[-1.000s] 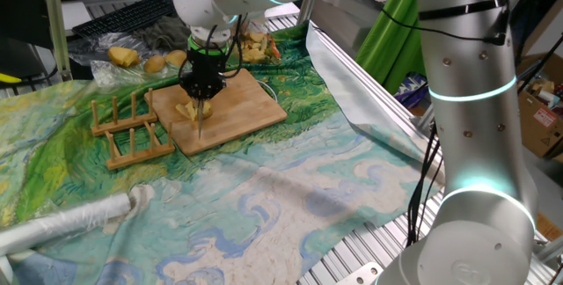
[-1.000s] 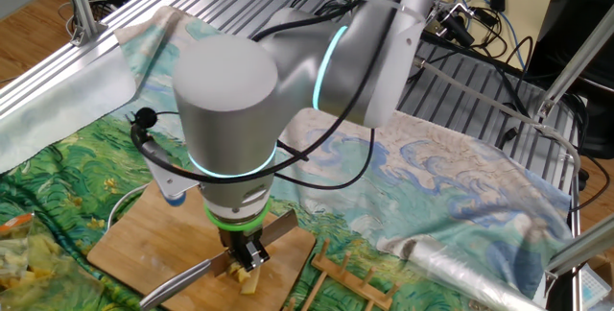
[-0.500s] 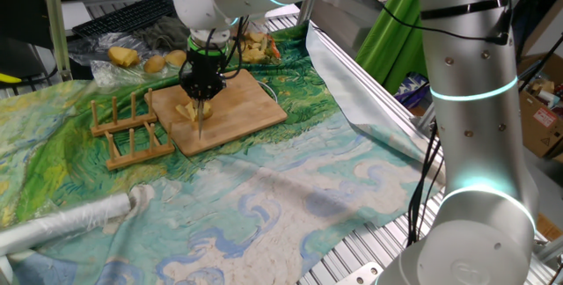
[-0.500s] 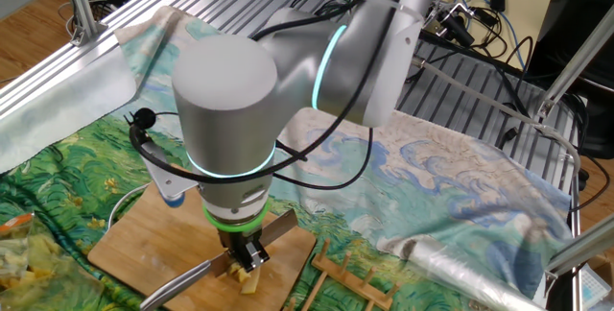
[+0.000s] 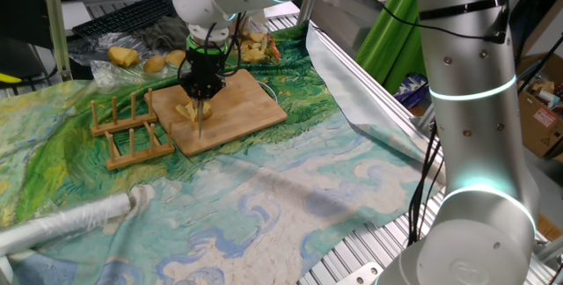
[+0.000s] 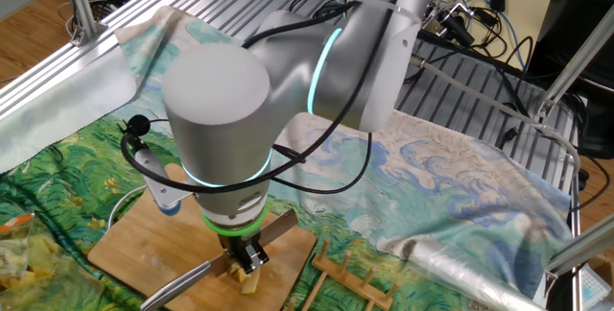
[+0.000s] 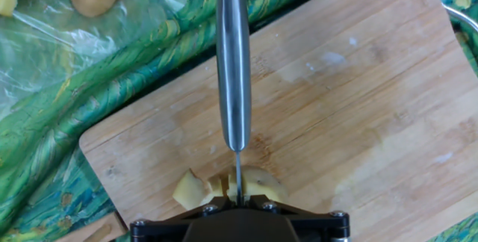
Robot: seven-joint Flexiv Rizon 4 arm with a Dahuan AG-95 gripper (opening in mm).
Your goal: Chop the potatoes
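1. Potatoes [image 7: 224, 185]: pale-yellow peeled chunks, lying on the wooden board [image 7: 358, 107] near its edge, directly under the hand. One chunk sits slightly off to the side of the others.
2. Knife [image 7: 234, 63]: steel handle runs out across the board in hand view; thin blade edge is down into the potato pieces, between them.
3. Pincer [image 5: 201, 94]: pointing straight down over the chunks, jaws closed tight on the knife. From the other fixed view the blade sticks out sideways at board level.
4. Board lies on a green-and-blue painted cloth [image 5: 264, 206] that covers the counter.
5. Wooden rack [image 5: 127, 131] with upright pegs just beside the board, on the cloth.
6. Unpeeled potatoes [image 5: 123, 56] on a clear plastic sheet beyond the board, well apart from the cut pieces. One also shows in the top corner of hand view.
7. Rolled foil-like bundle [image 5: 70, 223] lies on the cloth near the front edge, away from the board.
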